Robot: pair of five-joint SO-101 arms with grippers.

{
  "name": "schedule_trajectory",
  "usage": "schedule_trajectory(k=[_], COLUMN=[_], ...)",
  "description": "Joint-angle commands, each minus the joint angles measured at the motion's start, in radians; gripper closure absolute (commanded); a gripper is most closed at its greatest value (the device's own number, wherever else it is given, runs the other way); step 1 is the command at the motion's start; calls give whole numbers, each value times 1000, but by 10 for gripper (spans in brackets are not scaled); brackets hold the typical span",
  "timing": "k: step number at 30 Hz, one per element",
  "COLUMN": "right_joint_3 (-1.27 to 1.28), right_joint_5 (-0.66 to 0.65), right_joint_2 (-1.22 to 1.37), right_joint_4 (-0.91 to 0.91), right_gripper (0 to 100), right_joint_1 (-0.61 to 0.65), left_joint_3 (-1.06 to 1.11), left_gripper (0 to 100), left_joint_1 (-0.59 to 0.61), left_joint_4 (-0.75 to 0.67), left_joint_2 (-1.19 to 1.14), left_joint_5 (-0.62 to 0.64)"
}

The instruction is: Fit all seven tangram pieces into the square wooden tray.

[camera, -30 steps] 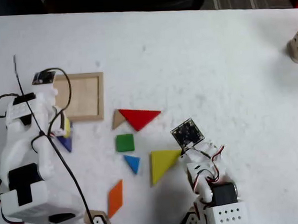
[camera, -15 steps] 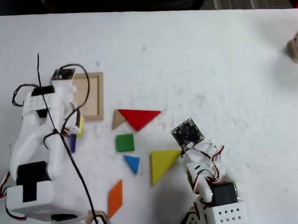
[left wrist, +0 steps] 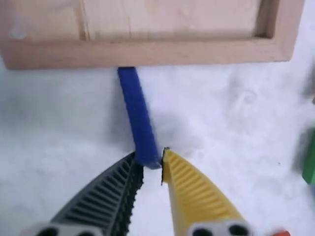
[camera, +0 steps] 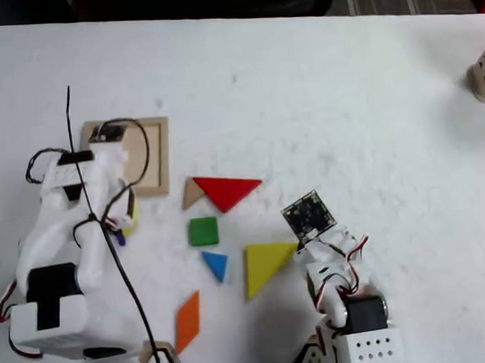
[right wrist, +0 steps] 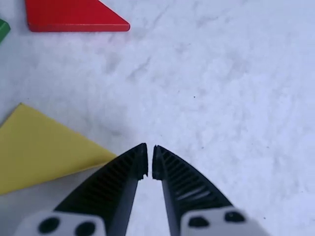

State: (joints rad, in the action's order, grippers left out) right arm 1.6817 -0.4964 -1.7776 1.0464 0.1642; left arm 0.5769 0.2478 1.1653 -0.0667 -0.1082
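Just outside tray (left wrist: 147,51) rim, left gripper (left wrist: 152,164) pinches blue piece (left wrist: 138,115) standing on edge, far end touching rim. Left wrist view makes grip plain; high view has arm over it, adds loose red triangle (camera: 227,190), green square (camera: 203,231) nearby.

**Tray at the left, loose pieces to its right**

The square wooden tray (camera: 161,153) lies at the left of the white counter (camera: 344,103). A dark blue flat piece (left wrist: 138,118) stands on edge outside the tray, its far end against the near rim and its near end pinched in the left hand (left wrist: 150,164). Right of the tray, a red triangle (camera: 227,190) touches a small tan triangle (camera: 192,194) on its left. In front of them lie a green square (camera: 203,231), then a small blue triangle (camera: 217,265). A large yellow triangle (camera: 265,266) lies to its right and an orange parallelogram (camera: 187,321) nearest the arms. The right hand (right wrist: 149,164) hangs just beside the yellow triangle's corner.
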Motion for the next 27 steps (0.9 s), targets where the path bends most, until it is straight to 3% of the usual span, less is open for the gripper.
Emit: schedule_trajectory(k=[1, 9, 18, 27], right_joint_3=[9, 9, 9, 9], right_joint_5=[-14, -14, -14, -14], right_joint_2=[-12, -12, -12, -12], right_joint_4=[8, 8, 8, 8], right_gripper=[975, 975, 975, 975], right_joint_1=[-10, -10, -10, -10], left_joint_3=[15, -2, -232, -316], left_gripper=[979, 980, 980, 980], left_joint_1=[-13, 31, 22, -24], left_joint_4=[-66, -71, 193, 305], left_joint_2=[2, 13, 13, 119], left_joint_5=[8, 8, 0, -2])
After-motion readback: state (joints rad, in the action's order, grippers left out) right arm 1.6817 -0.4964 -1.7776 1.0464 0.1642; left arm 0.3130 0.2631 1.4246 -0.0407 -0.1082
